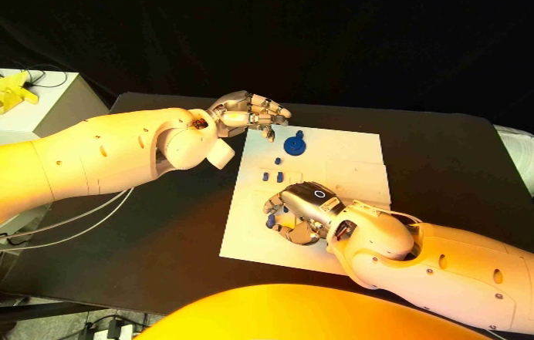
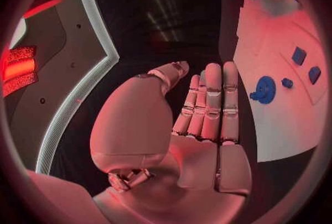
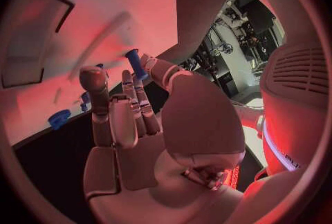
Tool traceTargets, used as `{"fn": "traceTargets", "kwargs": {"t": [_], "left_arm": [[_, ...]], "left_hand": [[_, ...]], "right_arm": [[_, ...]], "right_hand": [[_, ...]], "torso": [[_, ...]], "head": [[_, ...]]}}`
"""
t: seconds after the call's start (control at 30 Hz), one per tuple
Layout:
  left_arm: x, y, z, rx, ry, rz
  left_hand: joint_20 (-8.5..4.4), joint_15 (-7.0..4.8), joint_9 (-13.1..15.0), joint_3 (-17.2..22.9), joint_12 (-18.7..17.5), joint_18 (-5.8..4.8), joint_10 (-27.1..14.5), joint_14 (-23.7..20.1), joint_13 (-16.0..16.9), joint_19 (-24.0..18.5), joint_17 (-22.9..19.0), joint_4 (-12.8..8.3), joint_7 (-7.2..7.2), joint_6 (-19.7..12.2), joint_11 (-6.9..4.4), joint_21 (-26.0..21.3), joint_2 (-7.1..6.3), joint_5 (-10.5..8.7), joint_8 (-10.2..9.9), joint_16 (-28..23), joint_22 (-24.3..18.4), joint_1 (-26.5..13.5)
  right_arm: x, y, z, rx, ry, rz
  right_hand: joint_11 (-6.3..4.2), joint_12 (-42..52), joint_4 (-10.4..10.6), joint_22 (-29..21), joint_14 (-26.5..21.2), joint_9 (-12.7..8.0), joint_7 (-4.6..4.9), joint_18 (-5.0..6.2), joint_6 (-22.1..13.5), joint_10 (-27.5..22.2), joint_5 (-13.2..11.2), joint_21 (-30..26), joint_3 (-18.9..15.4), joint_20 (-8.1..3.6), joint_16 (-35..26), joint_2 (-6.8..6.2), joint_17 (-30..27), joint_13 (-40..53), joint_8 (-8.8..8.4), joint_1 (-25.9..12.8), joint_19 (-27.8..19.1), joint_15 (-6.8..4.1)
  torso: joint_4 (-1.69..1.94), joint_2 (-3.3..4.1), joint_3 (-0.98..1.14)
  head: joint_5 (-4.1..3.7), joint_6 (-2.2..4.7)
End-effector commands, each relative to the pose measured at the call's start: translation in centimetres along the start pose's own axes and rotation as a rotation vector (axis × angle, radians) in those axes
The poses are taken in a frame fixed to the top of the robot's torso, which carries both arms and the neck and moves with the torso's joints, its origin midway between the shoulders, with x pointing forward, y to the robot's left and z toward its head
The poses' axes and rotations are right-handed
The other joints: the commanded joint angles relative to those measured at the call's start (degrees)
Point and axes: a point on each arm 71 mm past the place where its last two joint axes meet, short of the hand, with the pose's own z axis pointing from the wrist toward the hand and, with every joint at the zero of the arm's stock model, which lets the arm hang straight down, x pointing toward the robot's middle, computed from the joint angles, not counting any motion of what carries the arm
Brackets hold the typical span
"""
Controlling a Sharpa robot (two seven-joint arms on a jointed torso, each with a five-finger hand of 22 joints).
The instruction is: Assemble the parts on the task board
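Several small blue plastic parts [image 1: 278,176] lie loose on the flat white task board [image 1: 350,155] at mid-table, so assembly appears early: right hand [image 1: 299,210] pinches a blue peg [image 3: 134,62], left hand [image 1: 247,113] hovers empty, fingers extended.

left hand [image 1: 249,113]: empty, fingers straight | right hand [image 1: 300,213]: fingers curled, perhaps gripping

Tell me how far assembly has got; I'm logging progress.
Early. Nothing looks assembled: the blue gear and small blue pieces lie loose on the white board. The right hand works over the board's near part; the left hand hovers empty at its far edge.
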Motion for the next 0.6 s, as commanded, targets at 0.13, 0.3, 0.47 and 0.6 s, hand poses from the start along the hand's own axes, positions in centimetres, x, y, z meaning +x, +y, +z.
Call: {"fn": "traceTargets", "kwargs": {"t": [0.13,0.3,0.47,0.6], "left_arm": [[0.2,-0.1,0.0,0.008,0.021,-0.007],[0.2,-0.1,0.0,0.008,0.022,-0.008],[0.2,-0.1,0.0,0.007,0.022,-0.008],[0.2,-0.1,0.0,0.007,0.022,-0.008]], "left_hand": [[0.01,0.24,0.1,-0.2,0.2,0.85,-0.1,0.0,-0.1,0.2,-0.1,0.2,-0.25,-0.1,0.12,-0.2,0.29,-0.06,0.1,-0.2,-0.1,0.1],[-0.02,0.21,0.1,-0.2,0.3,0.84,-0.1,0.0,-0.1,0.3,-0.1,0.2,-0.28,-0.1,0.10,-0.2,0.34,-0.06,0.3,-0.2,-0.1,0.2],[-0.02,0.21,0.1,-0.2,0.3,0.84,-0.1,0.0,-0.1,0.3,-0.1,0.2,-0.28,-0.1,0.10,-0.2,0.34,-0.06,0.3,-0.2,-0.1,0.2],[-0.02,0.21,0.1,-0.2,0.3,0.84,-0.1,0.0,-0.1,0.3,-0.1,0.2,-0.28,-0.1,0.10,-0.2,0.34,-0.06,0.3,-0.2,-0.1,0.2]], "right_arm": [[-0.3,0.1,-0.1,-0.023,-0.032,0.011],[-0.5,0.0,-0.4,-0.027,-0.063,0.020],[-0.9,-0.2,-0.9,-0.027,-0.100,0.039],[-2.1,-1.0,-2.0,-0.009,-0.142,0.094]], "right_hand": [[0.14,0.4,0.1,-0.7,0.8,-0.3,0.18,0.35,-0.6,-1.5,0.7,-1.0,-1.7,0.31,-0.6,-0.68,-0.6,0.1,-0.54,0.3,-0.6,0.39],[0.33,1.0,0.4,-1.4,0.7,-0.5,0.35,0.48,-0.8,-2.7,1.4,-1.9,-4.2,0.49,-0.6,-0.41,-0.9,0.2,-1.00,0.9,-0.8,0.55],[0.23,2.2,1.1,-2.0,0.7,-0.9,0.10,0.60,-1.5,-4.1,1.9,-2.8,-7.8,0.49,-0.6,0.36,-1.0,0.3,-1.74,2.2,-0.8,0.51],[-0.15,4.4,1.6,-1.8,0.7,-1.1,-0.05,0.57,-1.4,-1.9,2.2,-2.8,-8.7,0.28,-0.6,1.05,-1.1,0.6,-1.98,2.7,-0.5,0.22]], "torso": [[0.00,0.01,0.00],[0.01,-0.01,0.02],[-0.03,-0.04,0.00],[-0.07,-0.16,-0.07]], "head": [[0.02,0.01],[-0.04,0.01],[-0.26,0.01],[-0.84,0.01]]}}
